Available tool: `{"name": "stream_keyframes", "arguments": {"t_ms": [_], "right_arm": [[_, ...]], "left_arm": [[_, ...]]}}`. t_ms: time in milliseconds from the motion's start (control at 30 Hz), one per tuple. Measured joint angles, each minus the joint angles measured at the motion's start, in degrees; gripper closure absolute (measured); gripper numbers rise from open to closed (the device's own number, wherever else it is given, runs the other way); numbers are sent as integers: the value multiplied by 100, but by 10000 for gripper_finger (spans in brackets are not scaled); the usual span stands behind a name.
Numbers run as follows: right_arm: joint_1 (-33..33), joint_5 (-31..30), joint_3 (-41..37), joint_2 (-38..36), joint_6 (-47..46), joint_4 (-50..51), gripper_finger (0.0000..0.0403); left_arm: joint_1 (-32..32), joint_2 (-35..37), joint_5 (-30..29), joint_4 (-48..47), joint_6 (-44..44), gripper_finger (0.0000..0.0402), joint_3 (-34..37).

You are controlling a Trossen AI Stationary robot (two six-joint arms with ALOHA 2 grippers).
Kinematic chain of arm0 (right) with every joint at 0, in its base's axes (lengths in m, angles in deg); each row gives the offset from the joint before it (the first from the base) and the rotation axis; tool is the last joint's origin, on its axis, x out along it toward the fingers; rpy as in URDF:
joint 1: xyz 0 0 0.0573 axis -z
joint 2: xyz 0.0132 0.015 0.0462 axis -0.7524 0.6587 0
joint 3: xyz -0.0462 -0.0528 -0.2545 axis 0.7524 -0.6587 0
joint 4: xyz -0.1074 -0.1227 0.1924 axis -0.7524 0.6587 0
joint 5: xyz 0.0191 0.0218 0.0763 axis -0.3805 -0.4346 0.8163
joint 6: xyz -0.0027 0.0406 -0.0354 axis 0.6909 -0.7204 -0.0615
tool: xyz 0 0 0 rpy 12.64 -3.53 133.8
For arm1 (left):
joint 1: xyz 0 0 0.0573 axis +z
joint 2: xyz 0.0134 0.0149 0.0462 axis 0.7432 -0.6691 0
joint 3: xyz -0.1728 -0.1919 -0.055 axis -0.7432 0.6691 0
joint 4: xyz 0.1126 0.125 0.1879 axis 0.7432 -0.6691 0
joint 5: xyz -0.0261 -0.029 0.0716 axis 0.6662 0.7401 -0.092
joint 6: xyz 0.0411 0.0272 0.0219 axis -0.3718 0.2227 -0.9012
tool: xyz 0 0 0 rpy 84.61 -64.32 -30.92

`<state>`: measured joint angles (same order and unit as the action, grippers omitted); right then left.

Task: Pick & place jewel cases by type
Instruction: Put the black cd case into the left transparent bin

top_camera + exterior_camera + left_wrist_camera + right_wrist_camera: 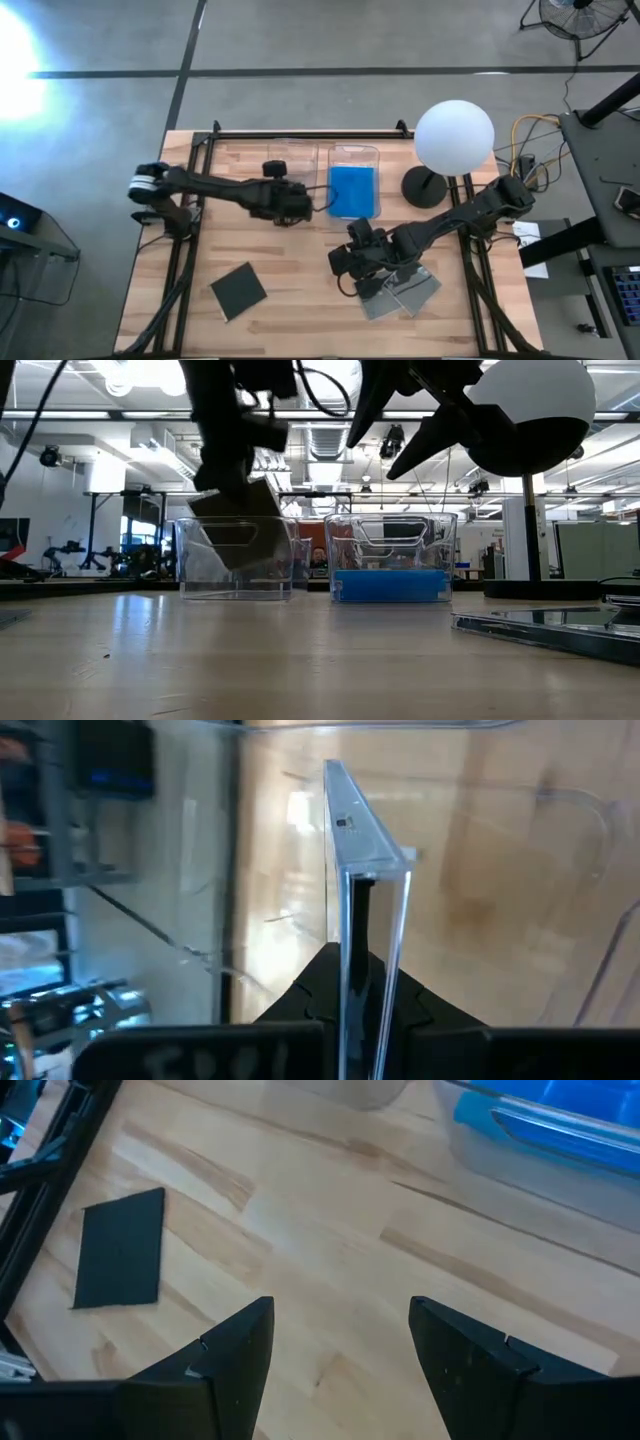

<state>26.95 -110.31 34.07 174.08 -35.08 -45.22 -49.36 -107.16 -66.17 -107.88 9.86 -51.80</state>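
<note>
My left gripper (296, 205) (365, 995) is shut on a dark jewel case (240, 526) with a clear cover. It is right above the left clear bin (292, 160), whose walls fill the left wrist view. The right clear bin (353, 160) holds blue jewel cases (352, 190) (390, 585). My right gripper (348, 262) (340, 1345) hangs open above bare table, near a few grey cases (400, 292) (540, 625) lying flat. Another dark case (238, 290) (120, 1250) lies flat near the near-left corner. My left gripper pinches the jewel case between its two fingers, with the case's thin edge (362, 870) pointing away from the wrist. The fingers grip its rear part (362, 955). The case is lifted clear of the table and hangs tilted in the low view (240, 526).
A lamp with a white globe (453, 135) and a round black base (428, 187) stands at the far right, close to the right arm. Black frame rails (185, 250) run along both table sides. Open wood (300, 270) lies between the two groups of cases.
</note>
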Motion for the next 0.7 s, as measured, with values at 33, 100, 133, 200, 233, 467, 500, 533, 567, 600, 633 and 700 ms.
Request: {"name": "stream_keyframes", "arguments": {"t_ms": [33, 100, 133, 200, 233, 467, 500, 533, 567, 600, 633, 700], "right_arm": [[-2, 11, -5, 0, -14, 0, 174], [-10, 89, -8, 0, -12, -15, 174], [-16, 122, -8, 0, -2, -13, 174], [-46, 156, -8, 0, 7, -12, 174], [-58, 158, -8, 0, 5, -7, 174], [-114, 161, -8, 0, 52, 13, 174], [-115, 161, -8, 0, 54, 23, 174], [-115, 166, -8, 0, 77, 28, 174], [-115, 216, -8, 0, 115, 26, 174], [-115, 273, -8, 0, 163, 24, 174], [-115, 328, -8, 0, 206, 24, 174], [-115, 405, -8, 0, 236, 25, 174]], "left_arm": [[71, -114, 136, -6, -56, 399, -73], [187, -278, 308, -12, -213, 399, -186], [226, -343, 305, -14, -279, 398, -223], [286, -421, 314, -5, -400, 391, -281], [307, -451, 366, -3, -466, 385, -316], [364, -418, 1305, 14, -492, 306, -348], [346, -403, 1353, -45, -459, 294, -360], [320, -375, 1374, -143, -421, 284, -390], [290, -326, 1398, -231, -365, 275, -426], [252, -289, 1455, -331, -316, 269, -485], [216, -225, 1548, -430, -251, 264, -557], [142, -71, 1789, -569, -96, 259, -681]]}}
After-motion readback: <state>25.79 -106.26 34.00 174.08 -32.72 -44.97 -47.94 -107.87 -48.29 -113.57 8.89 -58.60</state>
